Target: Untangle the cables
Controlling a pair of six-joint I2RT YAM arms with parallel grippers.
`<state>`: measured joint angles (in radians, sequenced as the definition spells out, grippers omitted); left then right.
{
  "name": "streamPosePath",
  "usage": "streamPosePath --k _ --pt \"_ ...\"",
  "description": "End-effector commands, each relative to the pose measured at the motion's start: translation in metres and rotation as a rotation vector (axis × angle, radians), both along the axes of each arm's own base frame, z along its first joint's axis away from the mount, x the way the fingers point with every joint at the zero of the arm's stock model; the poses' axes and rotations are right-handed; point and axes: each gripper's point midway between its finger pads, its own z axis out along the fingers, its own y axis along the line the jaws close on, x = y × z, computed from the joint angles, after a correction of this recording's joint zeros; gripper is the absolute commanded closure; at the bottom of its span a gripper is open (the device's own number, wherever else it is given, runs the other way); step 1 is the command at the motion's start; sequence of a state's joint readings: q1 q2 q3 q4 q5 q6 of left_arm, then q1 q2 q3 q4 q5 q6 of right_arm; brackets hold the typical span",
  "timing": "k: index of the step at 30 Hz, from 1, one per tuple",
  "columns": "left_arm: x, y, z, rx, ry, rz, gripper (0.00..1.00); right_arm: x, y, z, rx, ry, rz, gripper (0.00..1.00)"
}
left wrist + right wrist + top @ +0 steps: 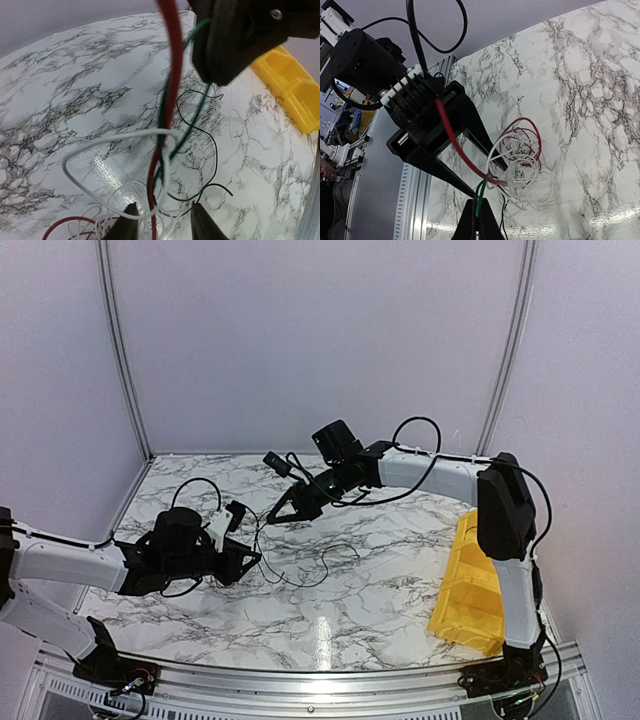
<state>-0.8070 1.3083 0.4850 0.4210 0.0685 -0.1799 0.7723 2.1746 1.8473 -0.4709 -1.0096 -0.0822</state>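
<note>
Cables [517, 165], thin tangle strung low over marble table [400, 590] between the arms: right gripper [480, 215] clamped shut on a green strand [479, 200], seemingly to draw it free, while left gripper [164, 210] stood part-open, red strand [172, 60] passing loose between its jaws.

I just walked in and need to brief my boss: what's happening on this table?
Two robot arms are working on a tangle of thin wires over the marble table. The right gripper is shut on a green wire. The left gripper is open, with the red wire and white wire passing ungripped between its fingers. A black wire loops among them, so the untangling isn't done.
</note>
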Motion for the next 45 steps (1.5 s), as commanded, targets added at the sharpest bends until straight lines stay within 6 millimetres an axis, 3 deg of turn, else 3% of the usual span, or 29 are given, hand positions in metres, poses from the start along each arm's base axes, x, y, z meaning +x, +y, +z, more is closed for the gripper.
streamPosePath --k 1,4,8,12,20,22,26,34,41,45 --pt "-0.001 -0.007 0.031 -0.086 -0.042 -0.015 0.49 0.001 0.0 0.02 0.029 -0.118 -0.015 1.0" --pt "-0.003 -0.007 0.05 -0.127 -0.077 -0.023 0.36 0.001 -0.002 0.02 0.024 -0.15 -0.019 1.0" --pt "0.012 0.003 0.067 -0.129 -0.133 0.075 0.35 -0.004 -0.003 0.024 0.036 -0.153 -0.001 1.0" --pt "0.029 0.005 0.065 -0.089 -0.155 0.142 0.4 -0.011 -0.002 0.03 0.053 -0.147 0.021 1.0" --pt "0.047 -0.011 0.066 -0.1 -0.16 0.153 0.53 -0.018 -0.004 0.034 0.059 -0.148 0.041 1.0" --pt "0.047 -0.015 0.07 -0.11 -0.165 0.142 0.52 -0.018 -0.005 0.032 0.053 -0.154 0.039 1.0" --pt "0.042 -0.017 0.077 -0.12 -0.181 0.105 0.41 -0.016 -0.007 0.026 0.035 -0.177 0.03 1.0" --pt "0.033 0.012 0.078 -0.043 -0.227 0.154 0.38 -0.01 -0.013 0.02 -0.01 -0.248 0.002 1.0" --pt "0.04 -0.023 0.072 -0.045 -0.181 0.048 0.46 -0.014 -0.015 0.024 -0.002 -0.247 0.007 1.0" --pt "0.044 -0.028 0.068 -0.033 -0.175 0.042 0.48 -0.016 -0.015 0.026 0.005 -0.24 0.012 1.0"
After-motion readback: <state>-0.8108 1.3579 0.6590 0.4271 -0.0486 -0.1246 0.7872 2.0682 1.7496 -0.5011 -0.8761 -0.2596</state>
